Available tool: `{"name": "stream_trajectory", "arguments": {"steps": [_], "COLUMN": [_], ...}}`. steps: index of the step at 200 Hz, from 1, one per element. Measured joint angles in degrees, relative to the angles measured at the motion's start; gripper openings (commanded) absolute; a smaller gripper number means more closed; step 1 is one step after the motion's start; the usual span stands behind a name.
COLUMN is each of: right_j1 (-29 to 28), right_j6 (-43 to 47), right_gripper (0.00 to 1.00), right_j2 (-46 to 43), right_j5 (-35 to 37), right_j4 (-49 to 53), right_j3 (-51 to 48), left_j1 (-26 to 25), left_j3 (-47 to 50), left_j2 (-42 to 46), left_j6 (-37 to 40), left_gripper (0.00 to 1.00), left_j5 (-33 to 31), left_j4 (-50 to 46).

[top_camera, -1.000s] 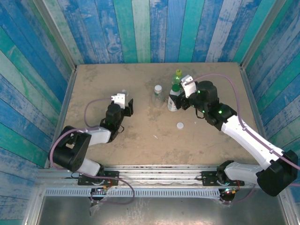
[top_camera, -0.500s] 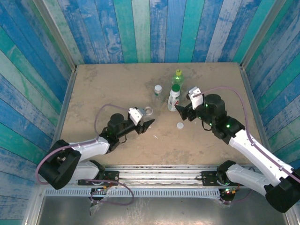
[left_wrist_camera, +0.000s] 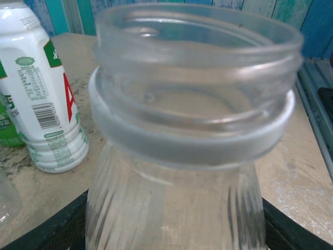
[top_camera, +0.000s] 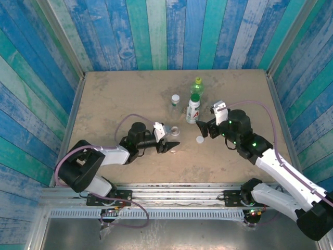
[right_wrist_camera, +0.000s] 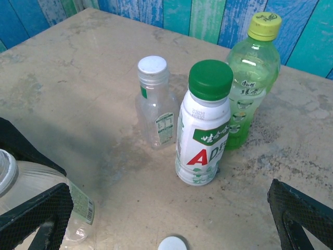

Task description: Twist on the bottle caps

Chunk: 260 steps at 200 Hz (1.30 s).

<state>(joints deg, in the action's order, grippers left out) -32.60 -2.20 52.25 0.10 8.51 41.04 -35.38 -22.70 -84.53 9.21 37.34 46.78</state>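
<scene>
Ribbed clear plastic bottle [left_wrist_camera: 192, 104], threaded neck bare, pinched in left pincer [left_wrist_camera: 174, 226]; right pincer [right_wrist_camera: 167, 200] spread wide.

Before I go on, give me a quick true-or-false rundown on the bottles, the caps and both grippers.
1. The clear bottle in the left gripper has no cap. True.
2. The white-labelled bottle wears a white cap. False: it wears a green cap.
3. A loose white cap lies on the table. True.
4. The right gripper grips that loose cap. False: its jaws are open and empty.
5. The green bottle is uncapped. False: a yellow-green cap sits on it.
</scene>
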Motion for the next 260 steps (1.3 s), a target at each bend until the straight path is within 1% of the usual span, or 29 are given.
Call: {"name": "stream_trajectory", "arguments": {"steps": [23, 33, 41, 52, 88, 146, 156, 164, 182, 202, 225, 244, 260], "right_j1": [0.00, 0.00, 0.00, 0.00, 0.00, 0.00, 0.00, 0.00, 0.00, 0.00, 0.00, 0.00, 0.00], "right_j6": [-0.26, -0.26, -0.24, -0.26, -0.26, -0.33, -0.37, -0.37, -0.37, -0.37, -0.37, -0.35, -0.37], "right_gripper": [1.00, 1.00, 1.00, 1.00, 1.00, 1.00, 1.00, 1.00, 1.00, 1.00, 1.00, 1.00, 1.00], "right_j2": [-1.38, -1.55, -1.55, -1.42, -0.02, 0.76, 1.03, 1.25, 1.60, 1.92, 2.12, 2.12, 2.12], "right_j5": [0.33, 0.52, 0.59, 0.81, 1.18, 1.01, 0.83, 0.59, -0.11, -0.35, -0.37, -0.35, -0.31], "right_j4": [-0.09, -0.37, -0.50, -0.50, -0.52, -0.52, -0.52, -0.52, -0.52, -0.52, -0.52, -0.52, -0.50], "right_j3": [-0.83, -0.81, -0.83, -0.81, -0.83, -0.81, -0.81, -0.81, -0.81, -0.81, -0.81, -0.81, -0.81], "left_j1": [0.00, 0.00, 0.00, 0.00, 0.00, -0.07, -0.22, -0.35, -0.55, -0.66, -0.85, -0.92, -0.96], "left_j3": [0.35, 0.79, 1.09, 1.62, 3.74, 6.82, 6.82, 6.82, 6.80, 6.71, 6.38, 6.01, 5.84], "left_j2": [-0.59, -0.59, -0.59, -0.59, -0.57, -0.57, -0.57, -0.59, -0.59, -0.70, -1.31, -1.90, -2.21], "left_j6": [-0.26, -0.61, -0.96, -1.44, -3.02, -5.42, -5.68, -6.03, -6.21, -6.19, -6.21, -6.14, -5.99], "left_gripper": [0.73, 0.81, 0.86, 0.87, 0.89, 0.81, 0.78, 0.75, 0.72, 0.65, 0.64, 0.57, 0.56], "left_j5": [0.28, 0.20, -0.20, -0.85, -3.54, -8.83, -9.20, -9.38, -9.40, -9.14, -8.81, -8.57, -8.11], "left_j4": [2.23, 3.54, 4.39, 5.84, 9.66, 15.69, 16.46, 16.79, 17.18, 17.20, 17.49, 17.86, 18.01]}}
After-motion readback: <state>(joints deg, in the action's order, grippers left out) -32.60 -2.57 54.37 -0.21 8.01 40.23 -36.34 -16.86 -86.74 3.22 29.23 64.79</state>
